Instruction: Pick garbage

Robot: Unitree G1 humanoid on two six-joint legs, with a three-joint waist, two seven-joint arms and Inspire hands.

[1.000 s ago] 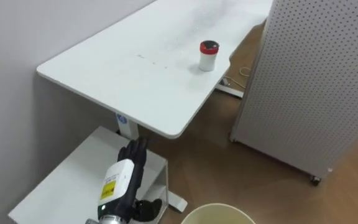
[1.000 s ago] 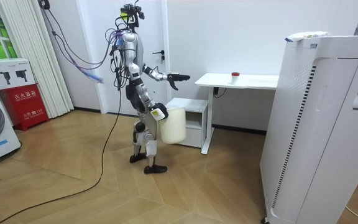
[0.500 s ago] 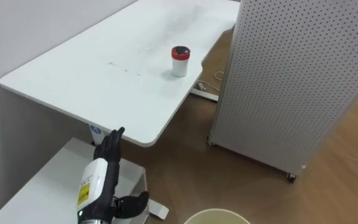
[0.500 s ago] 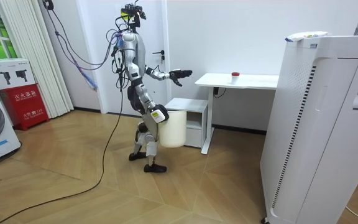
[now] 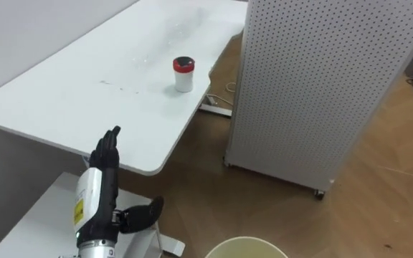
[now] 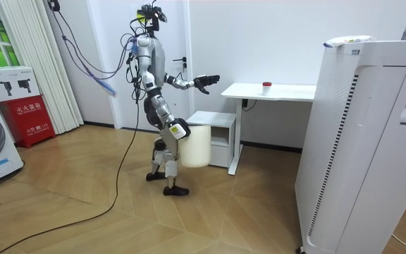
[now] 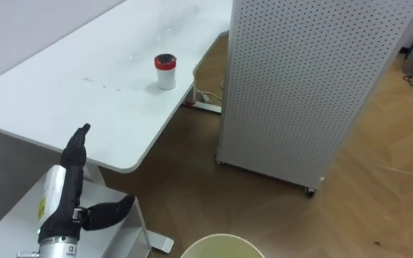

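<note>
Left robot hand (image 5: 100, 179), fingers straight and apart, has lifted nearer the white tabletop (image 5: 70, 100) bearing a red-lidded white jar (image 5: 183, 75).

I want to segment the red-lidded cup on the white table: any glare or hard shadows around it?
Left eye view: soft, even light; the red-lidded cup stands out plainly on the white table, with no hard shadow or bright glare around it. Room view: evenly lit too, no glare on the tabletop.

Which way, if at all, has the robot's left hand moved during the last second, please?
Yes: in the room view the left hand has risen and edged toward the white table.
</note>
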